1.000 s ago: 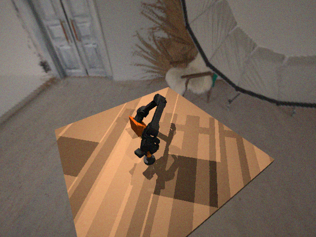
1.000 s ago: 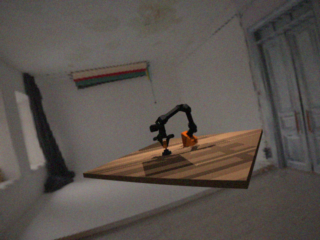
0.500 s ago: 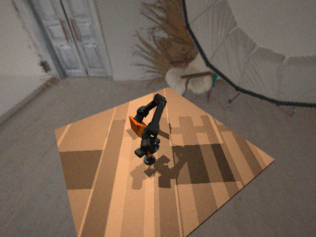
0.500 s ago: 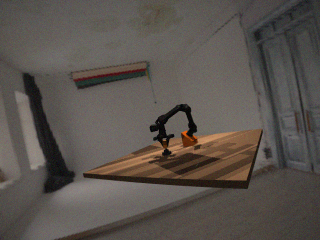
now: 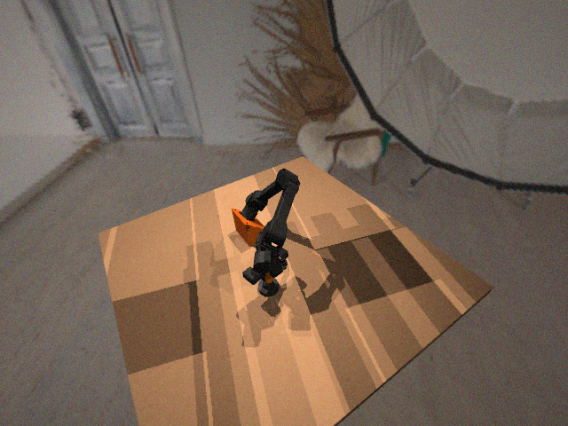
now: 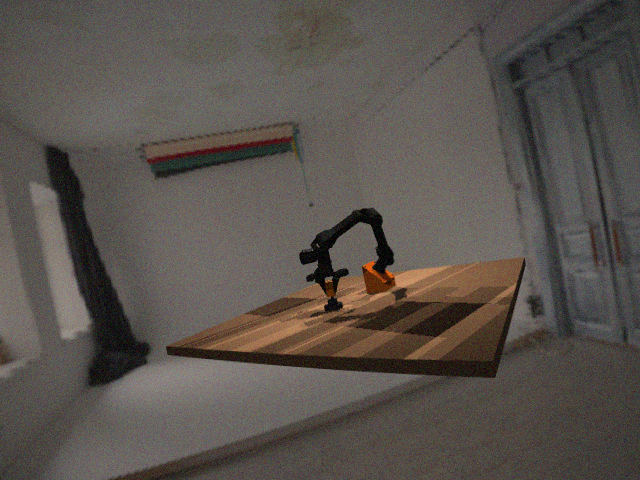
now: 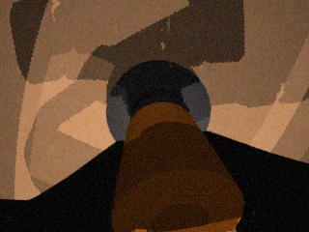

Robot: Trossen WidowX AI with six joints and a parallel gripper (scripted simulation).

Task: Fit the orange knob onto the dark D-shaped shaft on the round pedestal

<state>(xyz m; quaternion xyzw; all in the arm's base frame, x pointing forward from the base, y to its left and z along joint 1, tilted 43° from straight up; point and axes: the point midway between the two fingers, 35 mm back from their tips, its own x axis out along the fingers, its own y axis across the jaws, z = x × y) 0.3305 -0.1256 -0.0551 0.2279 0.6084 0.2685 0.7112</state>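
Note:
The orange knob (image 5: pixel 269 278) (image 6: pixel 330 289) (image 7: pixel 179 159) is upright between the fingers of my gripper (image 5: pixel 269 276) (image 6: pixel 330 291) (image 7: pixel 164 143), which is shut on it. The dark round pedestal (image 5: pixel 267 290) (image 6: pixel 333 306) (image 7: pixel 199 103) stands on the table directly below. In the exterior view a short dark stretch shows between the knob's lower end and the pedestal's base, so the knob is above the base, not down on it. Whether the shaft's tip is inside the hole cannot be told. The flat sides of shaft and hole are hidden.
The arm's orange base block (image 5: pixel 247 229) (image 6: pixel 377 279) stands on the wooden table (image 5: pixel 311 380) (image 6: pixel 289 346), behind the pedestal in the top view. Shadows of the arm and dark patches fall across the striped table top.

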